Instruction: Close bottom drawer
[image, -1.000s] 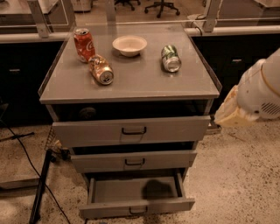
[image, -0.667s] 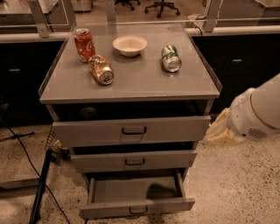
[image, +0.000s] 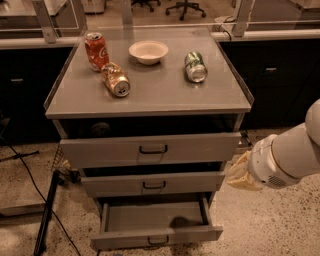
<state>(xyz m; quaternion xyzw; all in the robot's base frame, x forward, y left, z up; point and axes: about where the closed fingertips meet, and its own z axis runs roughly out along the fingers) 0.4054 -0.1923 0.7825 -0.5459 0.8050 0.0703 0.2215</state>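
The bottom drawer (image: 156, 233) is the lowest and narrowest grey front of the cabinet. It is pulled far out, showing its shallow bare grey tray (image: 150, 216) and a small black handle (image: 158, 240). My gripper (image: 241, 173) is at the end of the white arm (image: 287, 157), right of the cabinet, level with the middle drawer (image: 152, 184). Only its beige end shows, close to the cabinet's right side and above and right of the bottom drawer.
The top drawer (image: 150, 148) and the middle drawer stand slightly open. On the cabinet top (image: 150, 97) are an upright red can (image: 95, 50), a lying orange can (image: 116, 80), a white bowl (image: 148, 51) and a lying green can (image: 196, 66). A black stand and cables (image: 47, 212) are on the floor at left.
The arm has moved down and left, bringing the gripper closer to the cabinet's right side. The drawers and the things on top have not moved.
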